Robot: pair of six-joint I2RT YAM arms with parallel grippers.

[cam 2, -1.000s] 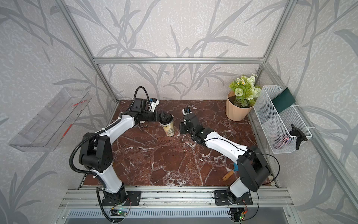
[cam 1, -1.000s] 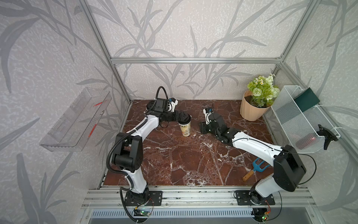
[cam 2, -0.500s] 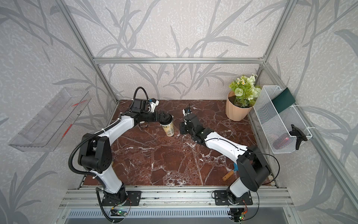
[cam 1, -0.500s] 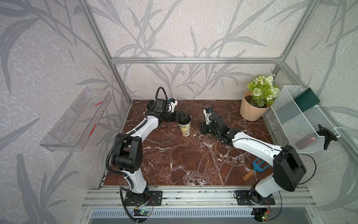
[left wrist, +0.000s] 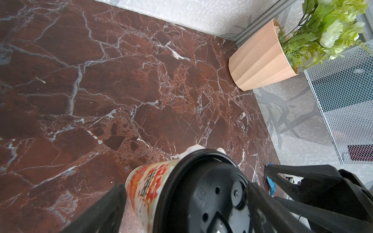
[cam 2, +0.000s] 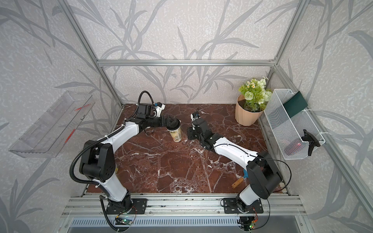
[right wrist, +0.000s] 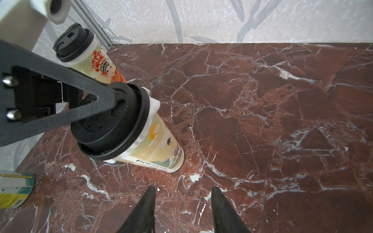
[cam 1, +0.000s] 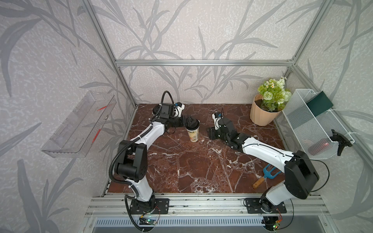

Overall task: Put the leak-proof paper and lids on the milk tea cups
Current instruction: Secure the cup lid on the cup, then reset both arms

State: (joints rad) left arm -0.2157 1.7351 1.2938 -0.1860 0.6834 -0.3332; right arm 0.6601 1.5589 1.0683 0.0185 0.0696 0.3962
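2 cups in play, both upright on the marble table, both already capped. Centre cup stands mid-table towards the back, black lid on top. White paper crumples out from under the lid rim.

L gripper is right on it: jaws wide apart, 1 finger lying across the lid top, the other down beside the cup wall, not clamping.

Corner cup sits in the back-left corner behind the L arm, 2nd lid on. 2nd paper shows as a white band under it.

R gripper is up around lid height, near the centre cup on its R side, pointing at it. Tips are apart w/ nothing between, not touching the cup.

Flower pot is in the back-right corner, well apart. Blue garden fork lies by the R arm, front-right.
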